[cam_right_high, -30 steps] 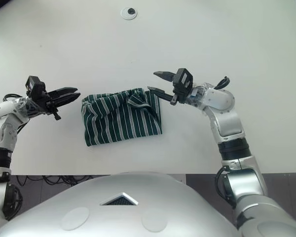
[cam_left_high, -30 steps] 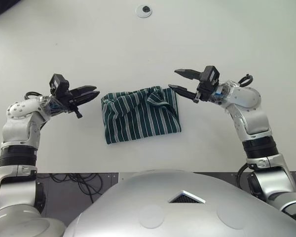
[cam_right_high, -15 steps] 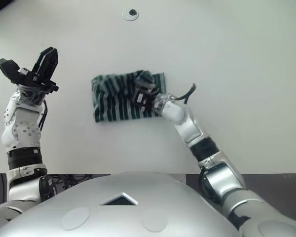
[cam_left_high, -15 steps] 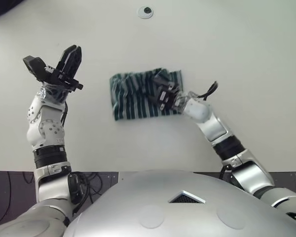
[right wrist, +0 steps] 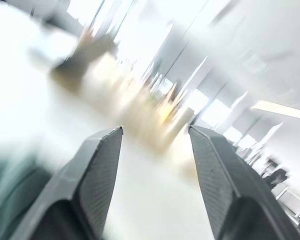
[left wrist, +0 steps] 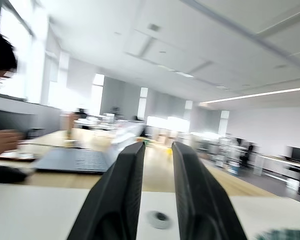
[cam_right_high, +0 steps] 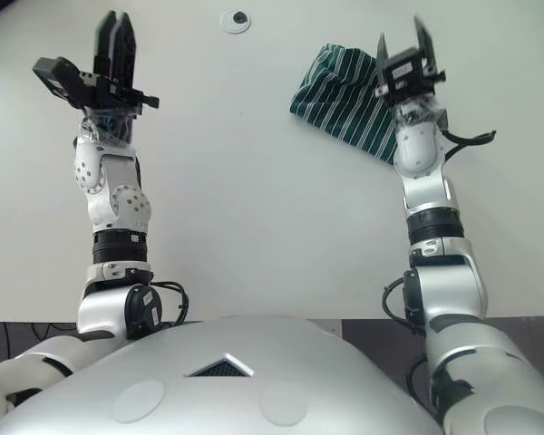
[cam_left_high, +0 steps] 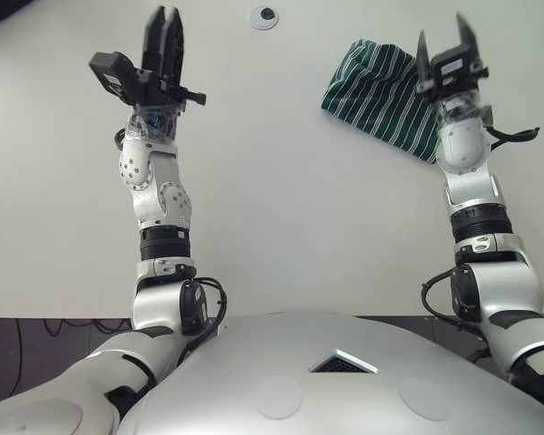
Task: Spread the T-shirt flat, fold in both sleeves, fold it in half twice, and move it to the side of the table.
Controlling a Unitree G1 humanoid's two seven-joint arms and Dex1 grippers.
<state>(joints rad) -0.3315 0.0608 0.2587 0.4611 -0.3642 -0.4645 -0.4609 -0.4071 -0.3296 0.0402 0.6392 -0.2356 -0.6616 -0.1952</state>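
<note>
Left gripper (cam_left_high: 167, 20), raised above the white tabletop (cam_left_high: 281, 208): fingers only narrowly parted, holding nothing. The folded green-and-white striped fabric T-shirt (cam_left_high: 374, 89) lies on the tabletop well apart from it, just beside the right gripper (cam_left_high: 442, 36) and partly behind its wrist. This gripper is spread wide, grasping nothing.

The T-shirt (cam_left_high: 376, 91), far right on the white table (cam_left_high: 281, 199), is dark green with thin white stripes. The left tool (cam_left_high: 164, 14) and right tool (cam_left_high: 441, 29) are black; the far disc (cam_left_high: 264, 18) is white, dark-centred.
</note>
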